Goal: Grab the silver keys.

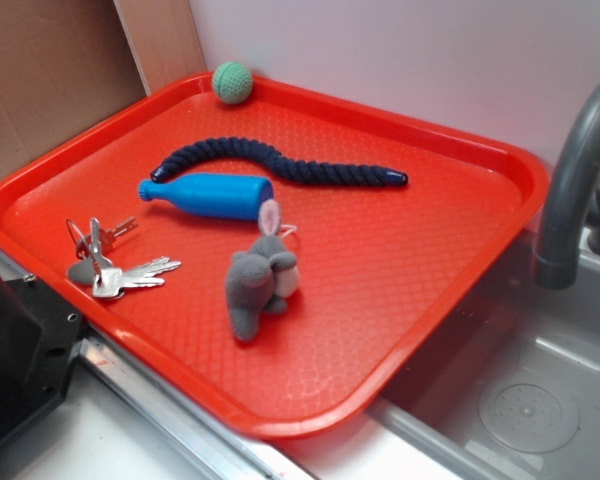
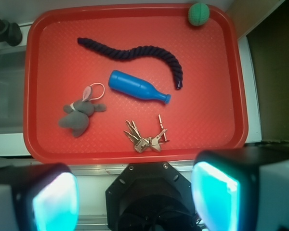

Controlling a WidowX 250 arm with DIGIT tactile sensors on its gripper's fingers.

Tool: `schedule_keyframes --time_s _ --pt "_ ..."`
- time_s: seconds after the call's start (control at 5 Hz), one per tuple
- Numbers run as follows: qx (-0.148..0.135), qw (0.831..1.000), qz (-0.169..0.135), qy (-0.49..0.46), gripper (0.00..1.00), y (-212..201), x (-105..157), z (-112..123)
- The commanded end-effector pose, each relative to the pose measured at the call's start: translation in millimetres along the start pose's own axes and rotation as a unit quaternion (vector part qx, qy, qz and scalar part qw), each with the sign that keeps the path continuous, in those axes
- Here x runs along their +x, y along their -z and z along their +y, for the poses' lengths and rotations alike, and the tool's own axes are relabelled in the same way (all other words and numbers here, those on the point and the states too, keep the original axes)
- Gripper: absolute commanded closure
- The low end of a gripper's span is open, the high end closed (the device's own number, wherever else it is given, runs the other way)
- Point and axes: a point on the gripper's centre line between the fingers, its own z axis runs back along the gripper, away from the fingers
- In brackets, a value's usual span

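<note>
You have not started the grab yet: the silver keys (image 2: 145, 137) lie untouched on the red tray (image 2: 135, 67), near its front edge, just below the blue bottle (image 2: 138, 87) and to the right of the grey plush rabbit (image 2: 78, 117) in the wrist view. Your end effector (image 2: 135, 202) hangs well above the tray with its fingers (image 2: 219, 197) spread wide apart, holding nothing. The keys sit ahead of it, roughly centred between the fingers, so you likely need to advance and descend before closing.
</note>
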Motion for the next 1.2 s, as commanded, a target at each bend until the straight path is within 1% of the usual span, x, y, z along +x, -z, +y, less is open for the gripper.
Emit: schedule_keyframes --time_s 0.0,0.2,0.4,0.6,0.8,1.0 --pt "0.0 1.0 0.0 0.0 0.0 0.0 0.0 0.0" --pt "-0.009 0.992 -0.001 -0.127 0.0 33.1 11.1 24.7" --pt "0.033 0.969 -0.016 -0.245 0.0 54.4 12.3 41.5" --pt "0.047 0.93 -0.018 -0.363 0.0 79.2 2.0 55.3" --pt "0.041 0.877 -0.003 -0.478 0.0 113.7 -7.3 50.4" --pt "0.032 0.868 -0.011 -0.495 0.0 131.6 -8.7 47.7"
